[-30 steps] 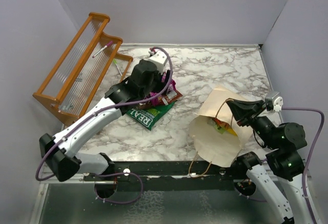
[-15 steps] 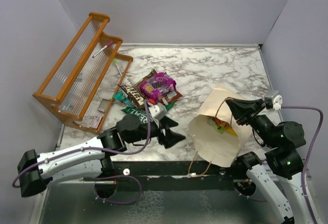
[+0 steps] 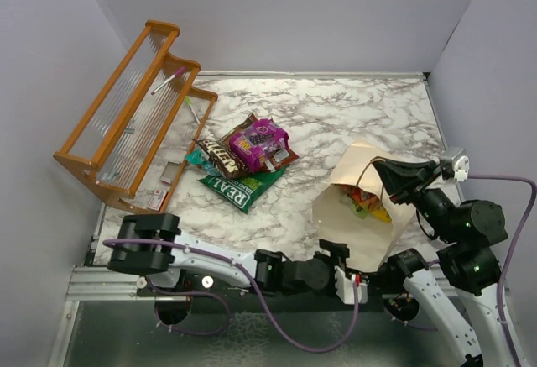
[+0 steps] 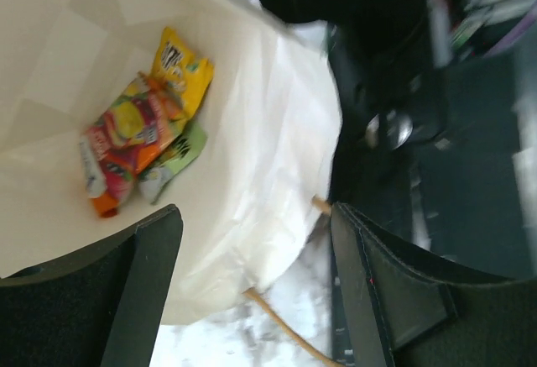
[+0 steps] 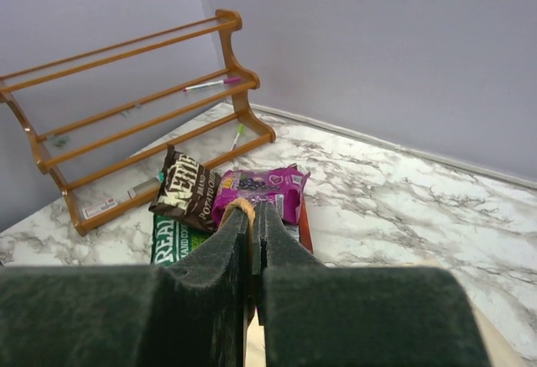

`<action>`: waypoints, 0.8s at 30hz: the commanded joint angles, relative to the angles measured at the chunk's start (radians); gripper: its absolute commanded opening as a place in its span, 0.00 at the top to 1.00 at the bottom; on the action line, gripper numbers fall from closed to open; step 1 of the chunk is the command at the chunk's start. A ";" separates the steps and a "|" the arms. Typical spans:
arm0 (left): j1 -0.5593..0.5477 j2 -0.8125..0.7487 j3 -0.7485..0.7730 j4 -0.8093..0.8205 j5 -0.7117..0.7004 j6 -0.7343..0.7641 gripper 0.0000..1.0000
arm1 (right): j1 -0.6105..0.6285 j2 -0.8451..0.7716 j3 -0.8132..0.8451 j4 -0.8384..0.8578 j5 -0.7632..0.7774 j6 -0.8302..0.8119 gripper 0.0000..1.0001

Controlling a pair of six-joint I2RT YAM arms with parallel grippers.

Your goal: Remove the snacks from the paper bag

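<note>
Left gripper (image 4: 256, 216) spread wide at paper bag (image 4: 277, 132) mouth, right gripper (image 5: 252, 213) pinching cord handle (image 5: 241, 204), snacks (image 4: 138, 136) inside overlapping, partly hidden

rack (image 3: 126, 107): far left | snack pile (image 3: 247, 153): centre | paper bag (image 3: 352, 234): right, packets (image 4: 138, 136) inside

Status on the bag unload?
Left gripper open at paper bag mouth, empty. Right gripper shut on its cord handle. Yellow and red-orange snacks inside. Nothing blocking.

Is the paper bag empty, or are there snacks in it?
Not empty: yellow and red-orange packets lie inside the paper bag, visible through its open mouth.
</note>
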 commanded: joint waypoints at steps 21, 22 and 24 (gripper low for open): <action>0.270 0.386 0.258 0.160 0.022 0.442 0.29 | 0.000 -0.007 0.082 -0.013 -0.034 -0.002 0.97; 0.280 0.399 0.270 0.159 0.036 0.440 0.32 | 0.000 -0.010 0.079 -0.012 -0.032 0.000 0.98; 0.293 0.427 0.304 0.144 0.056 0.439 0.35 | 0.000 -0.012 0.085 -0.020 -0.025 0.004 0.98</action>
